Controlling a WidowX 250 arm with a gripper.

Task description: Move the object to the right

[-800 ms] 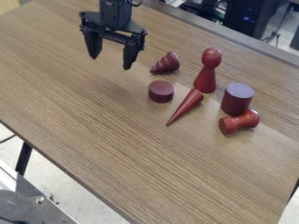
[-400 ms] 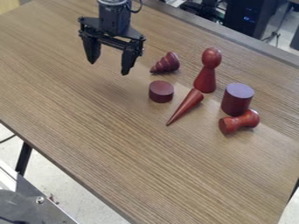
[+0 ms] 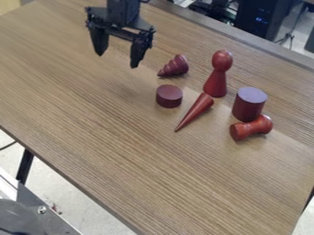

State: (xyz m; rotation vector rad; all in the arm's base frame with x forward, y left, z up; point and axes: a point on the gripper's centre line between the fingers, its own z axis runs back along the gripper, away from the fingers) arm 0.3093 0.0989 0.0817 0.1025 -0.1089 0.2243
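Wood seemed to us the likeliest stuff of the short cylinder (image 3: 169,96), which we took for the object to be moved, though the task sentence singled out none. It stood on the table (image 3: 116,151) near the middle of the view. We judged it light, stiff and hardly fragile, its smooth side perhaps slippery. We would have taken it low across its round wall, since a grip near the rim might have tipped it.

From it, the gripper (image 3: 118,60) hung between ten and eleven o'clock, above the table, its fingers apart with nothing between them.

The other pieces shared its dark red. At twelve o'clock lay a ridged cone (image 3: 175,66), stepped like a screw; at two stood a glossy pawn-like piece (image 3: 215,78) with a round head. A smooth cone (image 3: 196,111) lay at four, its wide end near the pawn-like piece. At three, well apart, stood a tall cylinder (image 3: 249,104) with a paler flat top, and a waisted spool (image 3: 251,127) lay close by it. Grain streaked the table.
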